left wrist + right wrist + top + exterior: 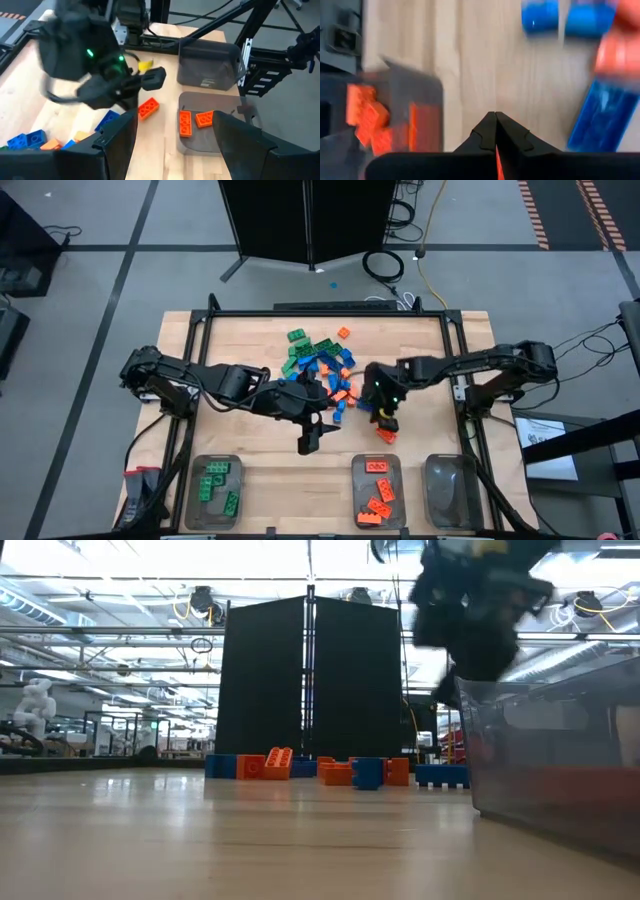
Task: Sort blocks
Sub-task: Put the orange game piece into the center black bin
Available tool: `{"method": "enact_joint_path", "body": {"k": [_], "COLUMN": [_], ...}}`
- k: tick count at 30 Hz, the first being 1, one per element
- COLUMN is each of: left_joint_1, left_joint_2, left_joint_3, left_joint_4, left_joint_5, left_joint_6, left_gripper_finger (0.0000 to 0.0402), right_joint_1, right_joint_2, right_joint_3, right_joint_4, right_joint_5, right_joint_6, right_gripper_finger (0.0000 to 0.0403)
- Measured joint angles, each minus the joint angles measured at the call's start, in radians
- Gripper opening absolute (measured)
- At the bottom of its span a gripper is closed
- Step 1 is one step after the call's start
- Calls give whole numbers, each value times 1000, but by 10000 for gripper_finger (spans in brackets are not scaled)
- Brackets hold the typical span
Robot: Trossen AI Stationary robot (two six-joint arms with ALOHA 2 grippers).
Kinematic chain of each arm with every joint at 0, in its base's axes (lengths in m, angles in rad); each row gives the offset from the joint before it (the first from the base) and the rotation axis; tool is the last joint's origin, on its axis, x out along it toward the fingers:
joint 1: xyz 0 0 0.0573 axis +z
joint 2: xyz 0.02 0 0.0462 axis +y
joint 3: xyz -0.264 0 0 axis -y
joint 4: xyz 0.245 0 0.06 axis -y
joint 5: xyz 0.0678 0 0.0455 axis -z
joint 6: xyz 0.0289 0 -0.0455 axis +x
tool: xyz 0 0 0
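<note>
Fingers (485, 131) pinched, seemingly empty, above orange block (386, 436).

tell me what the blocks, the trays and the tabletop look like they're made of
Blocks: likely moulded plastic, going by the saturated green, orange and blue and the studded tops.
Trays: probably clear, smoky-tinted plastic; the bricks inside show through the walls.
Tabletop: looks like pale wood or a wood-look laminate, with visible grain and a matte surface; which one is unclear.

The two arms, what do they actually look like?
Both arms are dark, jointed and slim. The right end effector shows green indicator lights on its wrist housing and a yellow patch near its tip. The left end effector has broad, dark, angular fingers.
</note>
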Motion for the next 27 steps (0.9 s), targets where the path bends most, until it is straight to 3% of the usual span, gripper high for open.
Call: {"method": "enact_joint_path", "body": {"k": [4,8,14,18,27], "left_joint_1": [-2,2,-10,-19,-10], "left_joint_2": [0,0,0,0,0], "left_joint_3": [0,0,0,0,0], "left_joint_4": [-79,-153,-160,-166,-192], "left_joint_5": [-48,-67,-67,-68,-70], "left_joint_6": [1,-37,-55,-55,-55], "left_gripper_finger": [260,260,260,260,260], "right_joint_1": [-2,-6,20,40,58], "right_joint_2": [0,-3,-2,-12,-12], "right_joint_3": [153,273,172,47,-96], "right_joint_4": [-113,-394,-652,-593,-281], "right_joint_5": [36,94,85,-7,-61], "right_joint_6": [-73,-149,-162,-126,-19], "right_gripper_finger": [0,0,0,0,0]}}
